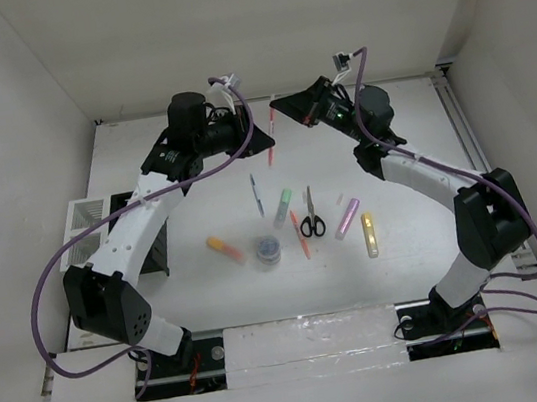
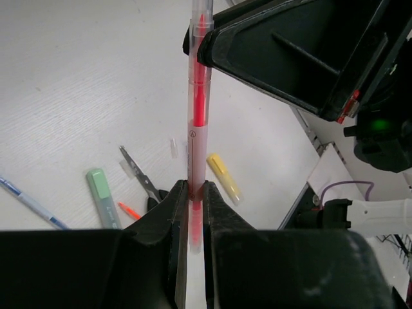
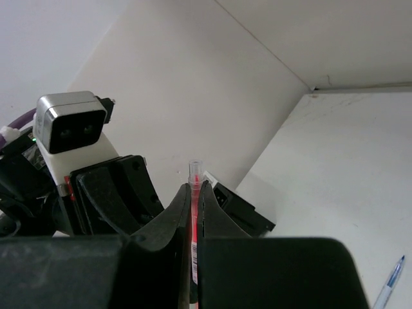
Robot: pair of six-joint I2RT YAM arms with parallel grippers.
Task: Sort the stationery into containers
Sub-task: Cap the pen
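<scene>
Top external view, entries from the near edge outward.

1. Loose stationery, mid tabletop (image 1: 421, 138): orange highlighter (image 1: 223, 249), grey-blue tub (image 1: 269, 248), yellow highlighter (image 1: 369, 234), orange pen (image 1: 301, 236), pink highlighter (image 1: 347, 218), scissors (image 1: 310, 217), green highlighter (image 1: 282, 204), grey pen (image 1: 257, 195). All lie flat and unsorted.
2. Containers, left side: black slatted holder (image 1: 154, 248), partly under the left arm; white mesh organiser (image 1: 81, 221) just left of it. Their contents cannot be made out.
3. Red pen (image 1: 273, 157): in the air over the far tabletop, clear of the surface.
4. Left hand (image 1: 270, 145): fingers clamped on the red pen's lower part.
5. Right hand (image 1: 273, 111): fingers clamped on its upper part. Both wrist views confirm the double grip.

Step in hand, by judgement: a mid-air handover of the red pen.

Next move calls for one hand to let go before either travels, or the pen may flex. Since the containers stand on the left, the right hand probably releases. The left would then carry the pen over and lower it end-first.
</scene>
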